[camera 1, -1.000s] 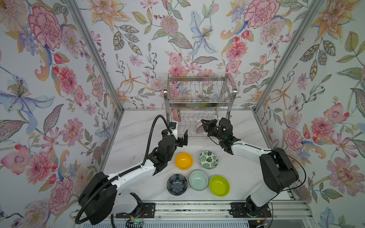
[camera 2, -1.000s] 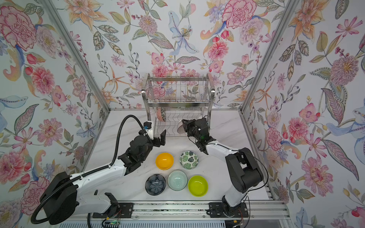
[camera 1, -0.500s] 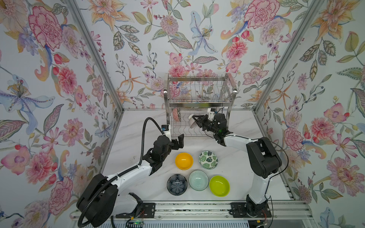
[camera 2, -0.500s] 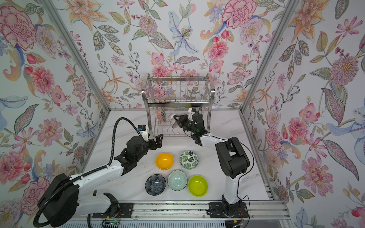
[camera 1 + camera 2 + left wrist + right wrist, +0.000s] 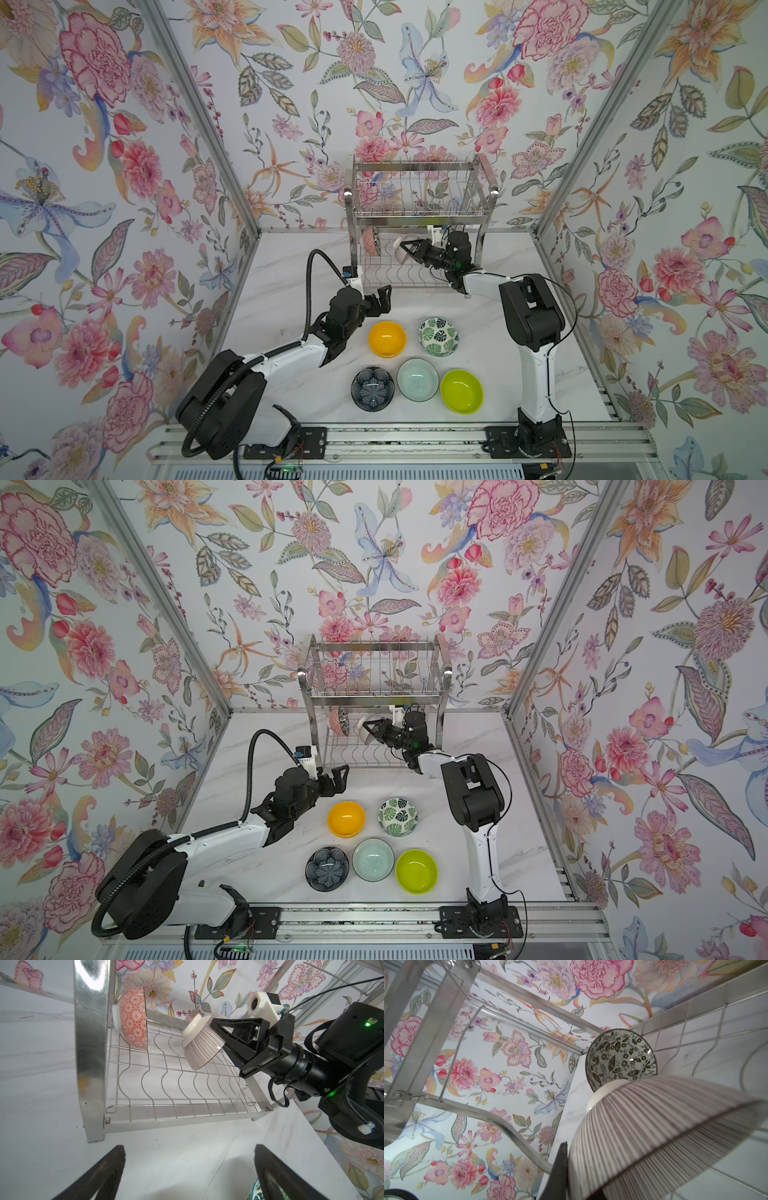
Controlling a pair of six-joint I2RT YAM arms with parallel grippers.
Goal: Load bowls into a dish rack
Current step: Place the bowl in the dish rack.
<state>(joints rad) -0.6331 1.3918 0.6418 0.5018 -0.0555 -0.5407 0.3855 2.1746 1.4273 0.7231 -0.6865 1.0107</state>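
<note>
**Ops:** Right claw status?

**Me:** My right gripper (image 5: 410, 251) is clamped on the rim of the pink ribbed bowl (image 5: 199, 1051), one jaw outside the wall and one inside.

**Ops:** Where does that put the bowl?

**Me:** Inside the dish rack (image 5: 417, 215), below the upper tier (image 5: 415, 187) and over the wavy wires of the lower tier (image 5: 166, 1084). It's tilted, with its white foot aimed toward the rack's left end. I can't tell if its low edge touches the wires.

**Ops:** Neighbours?

**Me:** The black-and-white floral bowl (image 5: 134, 1022) stands on edge in a slot at the left end, just beside the left leg (image 5: 91, 1064). The ribbed bowl sits to its right, apart from it.

**Ops:** Left claw?

**Me:** My left gripper (image 5: 380, 299) is spread wide with nothing in it. It's over the table (image 5: 291, 270), just in front of that leg.

**Ops:** Other bowls?

**Me:** Five on the table in front of the rack.
- Far row: the orange-yellow bowl (image 5: 387, 338), near my left claw, and the leaf-print bowl (image 5: 438, 336).
- Near row: the dark flower-shaped bowl (image 5: 372, 388), the pale mint bowl (image 5: 417, 379) and the lime green bowl (image 5: 462, 391).
- All five are well apart from my right claw.
</note>
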